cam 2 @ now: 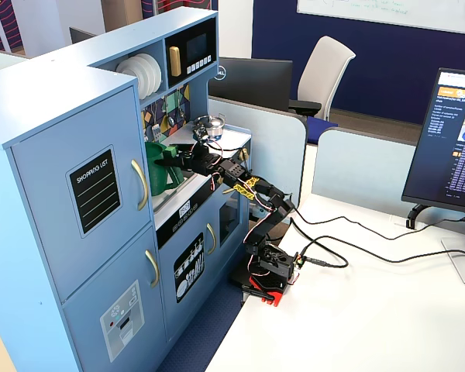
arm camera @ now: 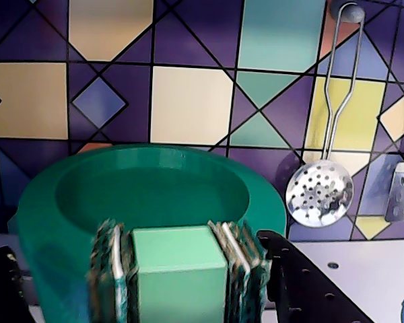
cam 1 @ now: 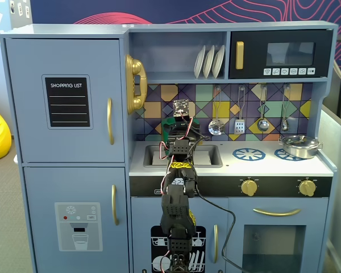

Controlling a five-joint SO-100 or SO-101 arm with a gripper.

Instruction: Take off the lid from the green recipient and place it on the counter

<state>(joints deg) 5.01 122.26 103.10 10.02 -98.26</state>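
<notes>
In the wrist view, the green recipient (arm camera: 155, 156) is a dark green round pot filling the lower left. My gripper (arm camera: 178, 237) is shut on a light green block, the pot's side handle (arm camera: 178, 282), at the pot's near rim. The pot's top shows a shallow round recess. No strap handle shows there, and I cannot tell the lid from the pot. In a fixed view the pot (cam 2: 156, 182) stands tall at the sink end of the counter (cam 2: 226, 141), with my gripper (cam 2: 180, 161) reaching level to it. In the other fixed view my gripper (cam 1: 175, 127) mostly hides the pot (cam 1: 169, 121).
A silver pan (cam 1: 300, 145) sits on the right burner of the white counter (cam 1: 273, 166). The grey sink (cam 1: 207, 154) lies under my arm. A skimmer (arm camera: 320, 194) and other utensils hang on the tiled backsplash behind the pot.
</notes>
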